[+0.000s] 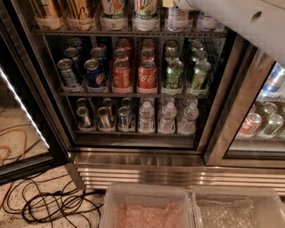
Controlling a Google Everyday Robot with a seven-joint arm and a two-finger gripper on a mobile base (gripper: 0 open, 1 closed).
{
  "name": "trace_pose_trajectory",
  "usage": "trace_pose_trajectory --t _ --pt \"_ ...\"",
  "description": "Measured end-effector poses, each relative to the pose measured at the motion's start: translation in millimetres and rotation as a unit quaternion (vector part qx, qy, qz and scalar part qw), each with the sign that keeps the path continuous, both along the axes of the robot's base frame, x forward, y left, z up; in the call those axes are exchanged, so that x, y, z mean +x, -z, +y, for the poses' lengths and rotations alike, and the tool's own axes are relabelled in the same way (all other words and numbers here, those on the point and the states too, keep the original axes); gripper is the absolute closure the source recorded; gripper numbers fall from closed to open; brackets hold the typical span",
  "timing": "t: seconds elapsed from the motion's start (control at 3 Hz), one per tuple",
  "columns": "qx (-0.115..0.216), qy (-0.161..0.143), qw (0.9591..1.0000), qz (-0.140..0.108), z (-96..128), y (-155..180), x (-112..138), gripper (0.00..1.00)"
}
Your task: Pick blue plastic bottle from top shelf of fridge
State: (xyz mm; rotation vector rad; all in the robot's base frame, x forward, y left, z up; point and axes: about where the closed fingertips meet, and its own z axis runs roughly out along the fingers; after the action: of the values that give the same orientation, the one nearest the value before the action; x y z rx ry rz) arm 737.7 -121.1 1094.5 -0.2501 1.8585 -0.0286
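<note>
The fridge (133, 161) stands open, with steel frame and dark interior. Its top shelf (129, 33) is a thin wire rack along the upper edge of the view. On it, at the right, stand two bottles with pale blue-and-white labels; only their lower parts show. One blue plastic bottle (177, 18) sits just under the end of my white arm (240, 22), the other (206, 20) is partly behind the arm. My gripper is out of view, beyond the top edge above these bottles.
White bottles with green-red lettering (130, 10) and tan bottles (62, 11) share the top shelf. Soda cans (147, 75) fill the middle shelf; cans and small water bottles (146, 116) the lower one. Clear bins (147, 209) sit below, cables (49, 205) on the floor, open door (22, 111) at left.
</note>
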Motion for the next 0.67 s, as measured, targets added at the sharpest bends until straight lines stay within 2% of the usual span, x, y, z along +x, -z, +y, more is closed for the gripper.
trace_pose_trajectory --t 0.67 --pt "0.027 -0.019 0.9989 0.033 -12 -25 -20 1.00"
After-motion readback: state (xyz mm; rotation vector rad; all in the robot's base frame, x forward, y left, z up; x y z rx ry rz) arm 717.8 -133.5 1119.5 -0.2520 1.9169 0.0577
